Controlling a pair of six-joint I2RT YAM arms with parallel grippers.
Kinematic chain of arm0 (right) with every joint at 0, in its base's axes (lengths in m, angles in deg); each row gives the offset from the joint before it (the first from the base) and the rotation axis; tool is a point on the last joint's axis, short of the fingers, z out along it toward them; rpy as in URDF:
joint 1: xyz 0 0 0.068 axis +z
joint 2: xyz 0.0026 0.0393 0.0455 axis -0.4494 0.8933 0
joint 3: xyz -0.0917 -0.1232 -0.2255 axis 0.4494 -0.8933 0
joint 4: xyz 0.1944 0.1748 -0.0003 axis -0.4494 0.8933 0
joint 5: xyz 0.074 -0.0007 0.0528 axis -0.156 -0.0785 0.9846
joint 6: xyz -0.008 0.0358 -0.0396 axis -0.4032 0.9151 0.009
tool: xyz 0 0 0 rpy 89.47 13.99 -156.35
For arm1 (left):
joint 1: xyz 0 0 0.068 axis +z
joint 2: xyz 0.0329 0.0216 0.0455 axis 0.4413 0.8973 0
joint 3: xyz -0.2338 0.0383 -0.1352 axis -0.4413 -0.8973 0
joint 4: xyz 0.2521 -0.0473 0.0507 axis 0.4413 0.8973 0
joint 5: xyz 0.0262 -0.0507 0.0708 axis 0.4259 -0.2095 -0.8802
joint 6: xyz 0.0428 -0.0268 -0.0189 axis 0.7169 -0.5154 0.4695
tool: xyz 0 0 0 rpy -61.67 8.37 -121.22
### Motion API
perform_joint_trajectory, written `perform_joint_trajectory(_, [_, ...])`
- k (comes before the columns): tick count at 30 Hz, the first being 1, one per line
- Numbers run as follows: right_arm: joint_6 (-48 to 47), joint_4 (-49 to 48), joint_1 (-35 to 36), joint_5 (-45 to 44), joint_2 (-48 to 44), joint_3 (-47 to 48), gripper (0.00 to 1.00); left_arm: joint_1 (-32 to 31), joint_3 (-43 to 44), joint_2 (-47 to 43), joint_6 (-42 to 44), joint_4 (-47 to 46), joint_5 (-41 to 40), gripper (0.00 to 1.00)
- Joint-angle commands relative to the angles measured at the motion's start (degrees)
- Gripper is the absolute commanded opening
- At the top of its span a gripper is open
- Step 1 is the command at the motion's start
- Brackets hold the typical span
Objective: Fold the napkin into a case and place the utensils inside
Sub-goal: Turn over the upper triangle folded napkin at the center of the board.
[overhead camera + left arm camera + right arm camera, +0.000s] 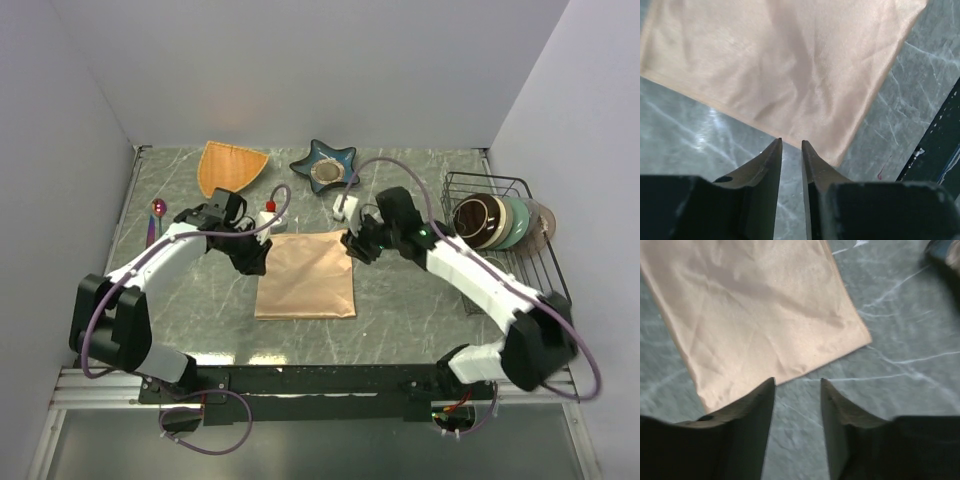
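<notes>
Your shiny peach-orange satin napkin lies flat in the middle of the grey marbled desk as a neat upright rectangle. I judge that at least one fold is done. It is creased but smooth at the edges, and nothing rests on it.

The slim purple-pink metal utensils are still at the far left of the desk, well apart from the napkin, so none has gone inside. By my reckoning you are somewhere in the folding half. Any closing fold that makes the pocket, and then the whole loading step, remain.

Your left gripper hangs over bare desk just off a napkin corner. Its fingers are parted by a narrow gap with nothing between them. Your right gripper sits just off the napkin's edge near the opposite far corner. Its fingers stand wider apart and are equally empty. In the overhead view, the two grippers flank the napkin's far edge, and neither touches the cloth as far as I can see.

Several things are hard to read:
- You cannot count the cloth's layers from any view, nor tell whether one side is already open as a pocket.
- The utensils are small in the overhead view. A round spoon bowl and a thin handle show, but how many pieces lie there is unclear.
- Both wrist views cut the napkin off at the frame's top.
- A dark blurred thing in the right wrist view's upper corner cannot be identified.
</notes>
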Motion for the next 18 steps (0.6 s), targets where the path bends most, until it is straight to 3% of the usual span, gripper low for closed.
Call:
perform_joint_trajectory(1, [18.64, 3.17, -2.00, 8.03, 8.75, 6.91, 0.45, -1.32, -2.78, 1.89, -3.96, -4.74, 0.88, 0.25])
perform_joint_trajectory(8, [27.00, 0.00, -2.00, 10.50, 20.27, 6.40, 0.37, -6.05, -6.47, 7.34, -1.33, -7.03, -4.93, 0.17])
perform_joint_trajectory(18, [30.61, 0.79, -1.82, 12.34, 24.50, 3.05, 0.33, -13.19, -10.61, 8.40, 0.61, -6.51, -11.09, 0.11])
